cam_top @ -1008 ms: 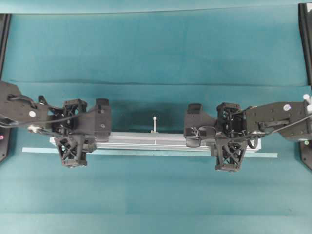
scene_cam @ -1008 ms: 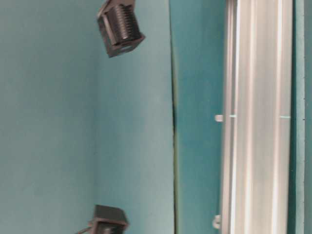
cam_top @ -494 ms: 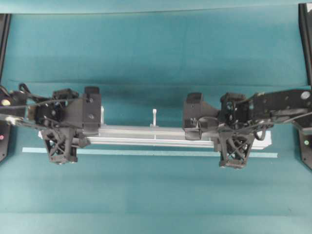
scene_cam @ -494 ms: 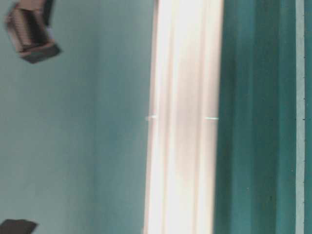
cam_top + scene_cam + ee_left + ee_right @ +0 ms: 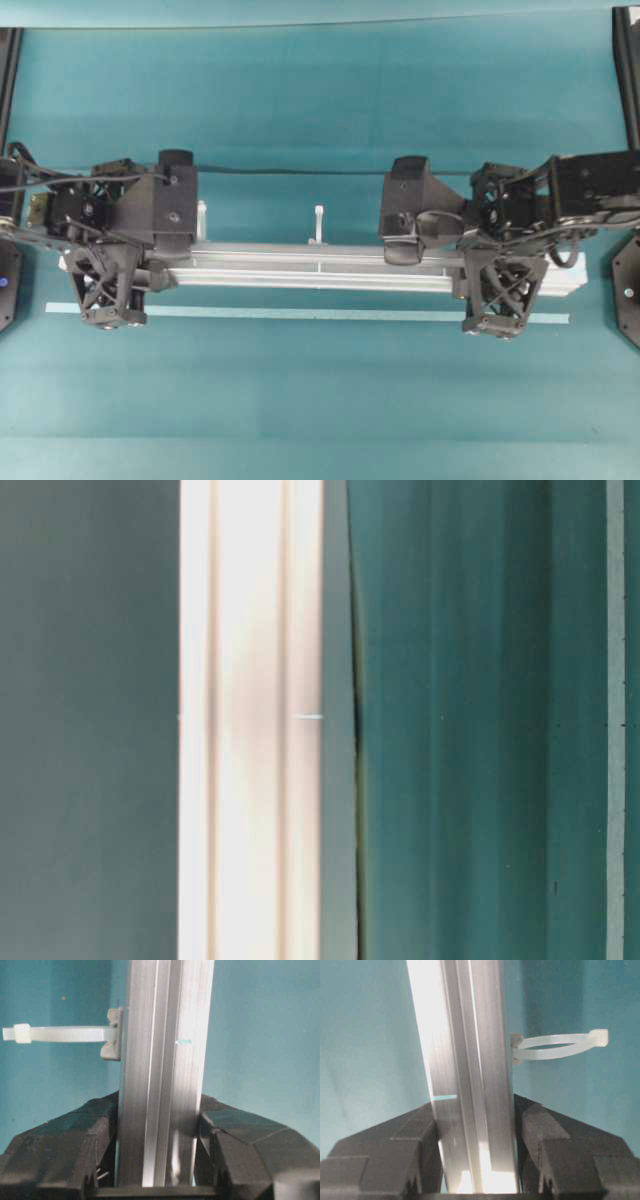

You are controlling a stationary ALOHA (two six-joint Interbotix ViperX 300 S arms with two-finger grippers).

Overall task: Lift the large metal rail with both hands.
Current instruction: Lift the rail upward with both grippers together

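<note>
A long silver aluminium rail point(image 5: 320, 272) with lengthwise grooves runs crosswise over a teal table point(image 5: 320, 100), just beyond a thin pale tape strip point(image 5: 300, 313) that lies parallel to it. White cable-tie loops point(image 5: 318, 224) stand out from the rail's far edge. The left gripper point(image 5: 125, 270) grips the rail near one end, the right gripper point(image 5: 495, 275) near the other. Both wrist views show black fingers point(image 5: 75, 1135) pressed flat against opposite sides of the rail point(image 5: 162, 1070), so each gripper is closed tight on it, with the rail point(image 5: 470, 1075) running straight between the jaws.

In the table-level view the rail point(image 5: 250, 720) shows apart from the tape strip, and appears raised off the table surface, though blur makes the gap hard to judge. The step in hand looks like the lift itself. The next move likely calls for both arms to rise at the same rate, keeping the rail level and both grips firm so neither end slips or twists.
</note>
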